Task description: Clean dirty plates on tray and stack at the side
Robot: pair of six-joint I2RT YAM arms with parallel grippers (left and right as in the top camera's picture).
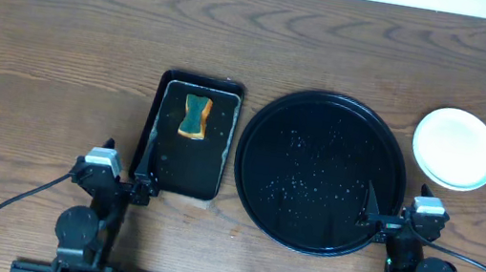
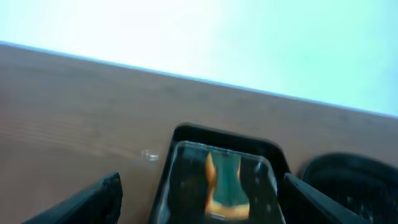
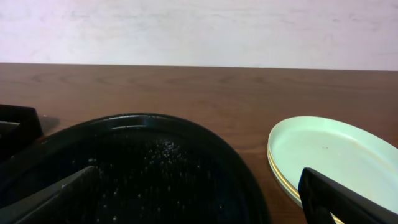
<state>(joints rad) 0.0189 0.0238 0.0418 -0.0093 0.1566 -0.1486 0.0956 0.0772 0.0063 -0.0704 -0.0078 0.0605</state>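
Sponge (image 1: pixel 194 116) in rect. blk tray (image 1: pixel 149 132), wood table (image 1: pixel 44 48)

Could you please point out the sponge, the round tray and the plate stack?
sponge (image 1: pixel 194 116), overhead view, its middle.
round tray (image 1: pixel 264 154), overhead view, bare left floor.
plate stack (image 1: pixel 456 147), overhead view, top plate's centre.

The table (image 1: pixel 67 23) is dark brown wood with a strong grain, and it runs back to a pale wall at its far edge. Three things rest directly on it. A rectangular black sponge tray (image 1: pixel 149 122) sits left of centre. Right beside it lies the large round glossy black tray (image 1: pixel 259 124); the two edges are so close that it is unclear whether they touch. To the right, near the tray's rim but apart from it, the plates (image 1: pixel 456 149) stand in one stack, a pale mint one on top and a yellow edge showing beneath.
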